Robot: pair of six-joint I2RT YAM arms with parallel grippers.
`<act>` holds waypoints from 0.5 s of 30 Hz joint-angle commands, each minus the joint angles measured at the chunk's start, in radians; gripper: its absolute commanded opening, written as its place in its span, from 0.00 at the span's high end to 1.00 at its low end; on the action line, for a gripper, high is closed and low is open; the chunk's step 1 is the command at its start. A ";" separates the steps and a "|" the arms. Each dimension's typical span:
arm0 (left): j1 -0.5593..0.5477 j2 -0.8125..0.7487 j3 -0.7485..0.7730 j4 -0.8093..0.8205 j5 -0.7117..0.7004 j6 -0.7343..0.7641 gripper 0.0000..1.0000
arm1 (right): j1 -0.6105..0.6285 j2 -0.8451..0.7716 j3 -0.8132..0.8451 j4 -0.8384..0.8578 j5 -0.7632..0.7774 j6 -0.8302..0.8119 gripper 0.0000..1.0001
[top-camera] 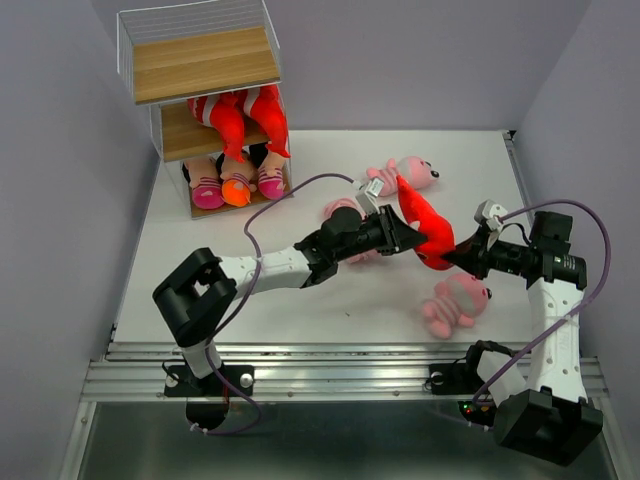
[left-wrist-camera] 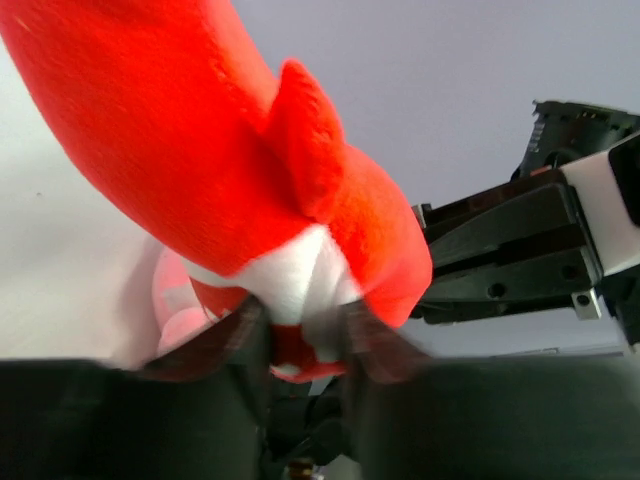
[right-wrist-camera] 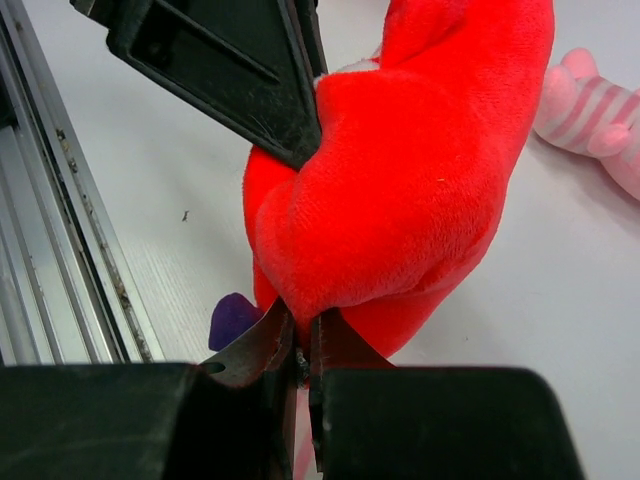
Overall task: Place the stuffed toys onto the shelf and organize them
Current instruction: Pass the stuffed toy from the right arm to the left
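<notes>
- Upper left, we count two sharks (top-camera: pixel 232 118) and three dolls (top-camera: pixel 237 188) on the shelf (top-camera: pixel 200 62).
- Our left claw (top-camera: pixel 418 238) and right claw (top-camera: pixel 452 258) both clamp the third shark (top-camera: pixel 422 215); three pink animals (top-camera: pixel 455 303) lie unshelved.

I work in a robotics lab, inside a test cell. My two arms (top-camera: pixel 270 268) are bolted to an aluminium rail (top-camera: pixel 340 372) at the near edge of a white table (top-camera: pixel 300 310), which is boxed in by plain grey panels (top-camera: pixel 60 220). Purple cables (top-camera: pixel 606 262) loop loose off my wrists. A small wire shelf (top-camera: pixel 205 65) holding plush toys (top-camera: pixel 240 118) stands in the table's far corner.
</notes>
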 commanded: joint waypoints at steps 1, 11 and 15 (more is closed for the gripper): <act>-0.013 -0.008 0.061 0.043 0.020 0.066 0.83 | 0.015 -0.017 -0.005 -0.081 -0.065 -0.097 0.94; -0.041 -0.144 -0.008 -0.118 -0.113 0.493 1.00 | 0.015 0.016 0.045 -0.059 -0.021 0.002 0.19; -0.083 -0.263 -0.090 -0.190 -0.301 0.832 1.00 | 0.015 0.046 0.122 -0.070 -0.007 0.081 0.00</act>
